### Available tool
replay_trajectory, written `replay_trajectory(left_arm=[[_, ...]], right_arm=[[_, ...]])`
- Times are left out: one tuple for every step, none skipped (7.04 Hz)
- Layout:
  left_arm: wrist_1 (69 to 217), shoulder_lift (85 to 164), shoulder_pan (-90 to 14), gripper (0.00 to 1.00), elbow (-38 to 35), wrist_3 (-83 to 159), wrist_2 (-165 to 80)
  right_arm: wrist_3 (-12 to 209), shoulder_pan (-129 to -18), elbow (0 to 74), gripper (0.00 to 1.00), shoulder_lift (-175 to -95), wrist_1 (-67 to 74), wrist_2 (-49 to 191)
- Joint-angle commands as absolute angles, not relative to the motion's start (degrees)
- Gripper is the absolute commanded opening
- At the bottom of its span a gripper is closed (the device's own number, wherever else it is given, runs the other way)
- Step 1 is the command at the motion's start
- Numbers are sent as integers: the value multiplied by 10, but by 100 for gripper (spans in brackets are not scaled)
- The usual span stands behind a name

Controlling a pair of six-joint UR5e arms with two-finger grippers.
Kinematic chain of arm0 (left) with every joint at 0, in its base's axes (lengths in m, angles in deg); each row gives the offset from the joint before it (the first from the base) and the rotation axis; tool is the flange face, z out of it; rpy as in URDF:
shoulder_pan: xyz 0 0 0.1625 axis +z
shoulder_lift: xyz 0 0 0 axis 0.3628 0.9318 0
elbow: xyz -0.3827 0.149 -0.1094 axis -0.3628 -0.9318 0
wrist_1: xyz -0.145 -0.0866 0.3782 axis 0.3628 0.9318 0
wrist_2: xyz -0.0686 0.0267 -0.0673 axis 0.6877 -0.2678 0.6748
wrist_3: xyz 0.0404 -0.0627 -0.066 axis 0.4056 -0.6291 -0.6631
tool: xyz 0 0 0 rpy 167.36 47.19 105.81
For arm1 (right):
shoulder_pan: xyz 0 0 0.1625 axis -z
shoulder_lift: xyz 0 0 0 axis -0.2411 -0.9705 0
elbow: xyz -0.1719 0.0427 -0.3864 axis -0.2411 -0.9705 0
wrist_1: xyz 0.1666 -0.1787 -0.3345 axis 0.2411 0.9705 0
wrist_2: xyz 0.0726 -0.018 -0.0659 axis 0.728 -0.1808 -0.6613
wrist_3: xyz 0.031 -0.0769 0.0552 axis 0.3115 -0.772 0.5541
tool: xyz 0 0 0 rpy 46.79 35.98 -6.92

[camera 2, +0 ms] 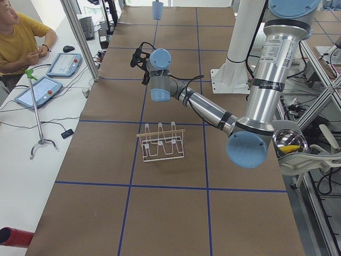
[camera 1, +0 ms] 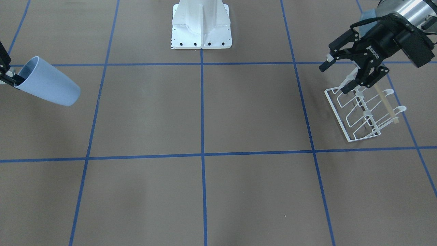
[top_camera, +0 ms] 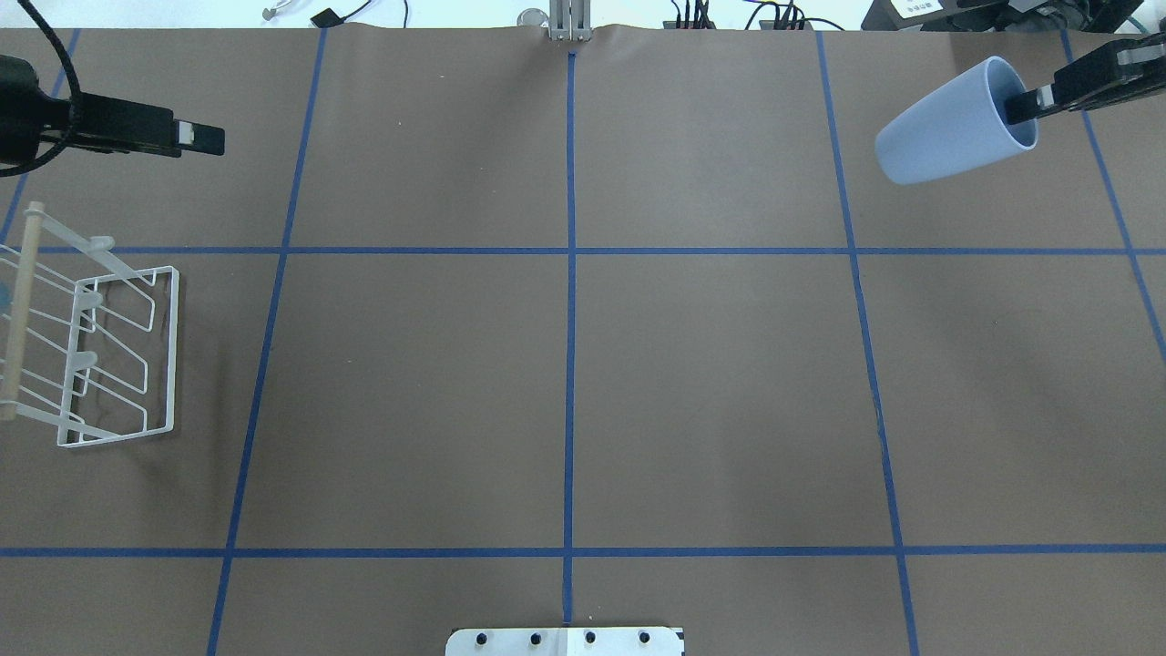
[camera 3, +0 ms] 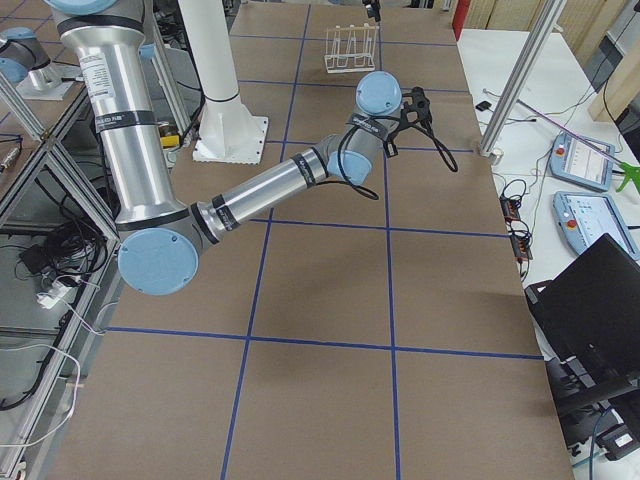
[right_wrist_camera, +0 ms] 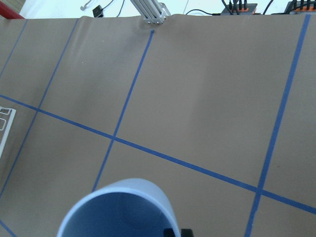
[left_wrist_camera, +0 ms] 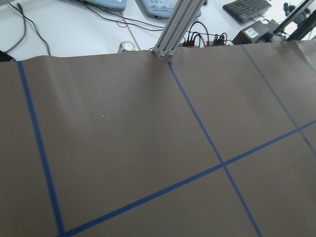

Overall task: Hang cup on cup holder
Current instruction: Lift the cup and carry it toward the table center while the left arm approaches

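Observation:
The pale blue cup hangs tilted in the air at the robot's right, clear of the table. My right gripper is shut on its rim, one finger inside. The cup also shows in the overhead view and its rim in the right wrist view. The white wire cup holder with a wooden rod stands upright on the table at the robot's left. My left gripper is open and empty, hovering high off to the side of the holder, toward the table's middle, without touching it.
The robot's white base plate sits at the near middle edge of the table. Blue tape lines grid the brown table. An aluminium post stands at the far edge. An operator sits beside the table with tablets.

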State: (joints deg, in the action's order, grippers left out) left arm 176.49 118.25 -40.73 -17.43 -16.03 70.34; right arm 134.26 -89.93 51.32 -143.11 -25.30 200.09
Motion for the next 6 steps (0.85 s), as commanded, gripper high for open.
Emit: replay_trajectory(left_arm=[[1819, 1216, -358, 99, -176, -312, 700], [1836, 1229, -339, 99, -177, -371, 699], [1877, 1230, -324, 99, -173, -419, 699], [1921, 1231, -306, 99, -170, -460, 696], [1949, 1235, -285, 99, -172, -495, 665], [1967, 1239, -258, 99, -177, -514, 633]], right_arm=[[1478, -895, 511, 0, -1431, -399, 2002], [1530, -889, 512, 0, -1431, -456, 2001], [1577, -880, 511, 0, -1431, -512, 1998], [1627, -870, 511, 0, -1431, -571, 1993], [1683, -849, 511, 0, -1431, -637, 1966], [1749, -811, 510, 0, -1432, -710, 1914]])
